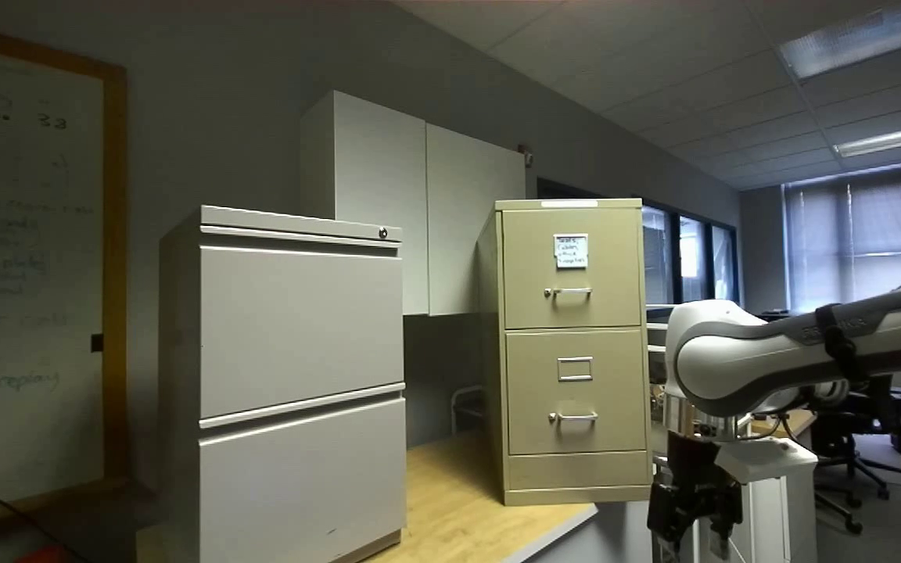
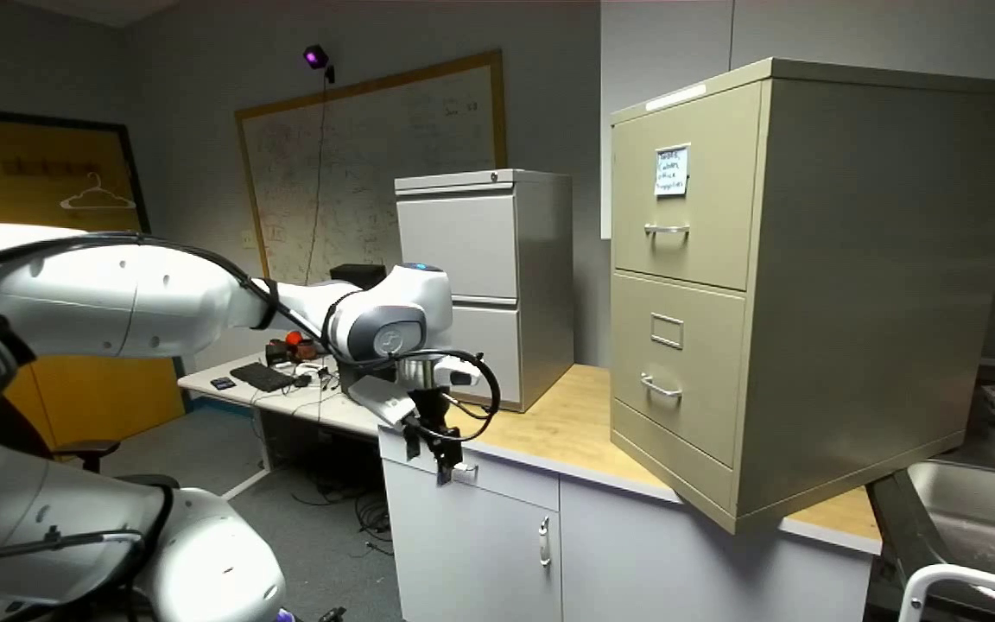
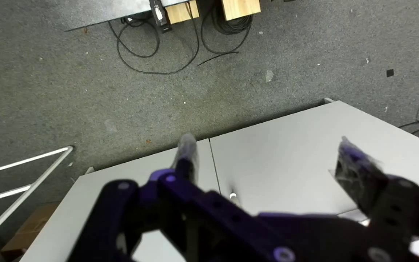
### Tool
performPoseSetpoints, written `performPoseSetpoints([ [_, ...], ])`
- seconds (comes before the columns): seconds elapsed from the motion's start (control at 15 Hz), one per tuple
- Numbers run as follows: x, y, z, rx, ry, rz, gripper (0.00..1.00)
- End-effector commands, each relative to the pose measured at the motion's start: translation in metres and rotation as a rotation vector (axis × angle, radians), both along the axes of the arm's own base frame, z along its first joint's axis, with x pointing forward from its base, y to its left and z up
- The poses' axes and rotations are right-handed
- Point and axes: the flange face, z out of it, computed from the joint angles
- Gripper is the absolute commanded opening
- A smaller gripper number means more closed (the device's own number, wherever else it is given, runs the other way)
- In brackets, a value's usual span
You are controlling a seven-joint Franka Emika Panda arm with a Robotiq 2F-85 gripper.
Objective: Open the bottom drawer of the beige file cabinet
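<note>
The beige file cabinet (image 1: 576, 344) stands on a counter in both exterior views (image 2: 860, 294), a white paper sheet on its top drawer. Its bottom drawer (image 1: 533, 399) is shut, and it also shows in an exterior view (image 2: 636, 371). The bottom drawer's silver bar handle (image 1: 578, 417) is uncovered in both exterior views (image 2: 660, 387). My gripper (image 1: 697, 532) points down, apart from the cabinet and lower than that handle. In an exterior view the gripper (image 2: 430, 462) hangs by the counter's front edge. In the wrist view its fingers (image 3: 266, 142) are wide apart with nothing between them. The beige cabinet is out of the wrist view.
A light-grey two-drawer cabinet (image 1: 302, 336) stands on the wooden counter (image 1: 450, 500). White cupboard doors (image 2: 480, 536) with handles are under the counter, also below the gripper in the wrist view (image 3: 286, 156). A sink (image 2: 981, 510) and a white rail (image 2: 981, 574) are beside the beige cabinet.
</note>
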Motion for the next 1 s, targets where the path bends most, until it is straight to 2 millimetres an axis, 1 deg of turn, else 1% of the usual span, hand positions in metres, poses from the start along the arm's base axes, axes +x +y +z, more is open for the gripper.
performPoseSetpoints([
  [0.0, 0.011, -0.008, 0.000, 0.017, -0.033, 0.004, 1.00],
  [0.13, 0.025, -0.014, 0.005, 0.027, -0.080, -0.015, 1.00],
  [0.27, 0.045, -0.023, 0.015, 0.045, -0.153, -0.049, 1.00],
  [0.47, 0.074, -0.042, 0.041, 0.100, -0.283, -0.118, 1.00],
  [0.8, 0.129, -0.086, 0.089, 0.176, -0.462, -0.247, 1.00],
  [0.93, 0.151, -0.108, 0.104, 0.199, -0.511, -0.304, 1.00],
])
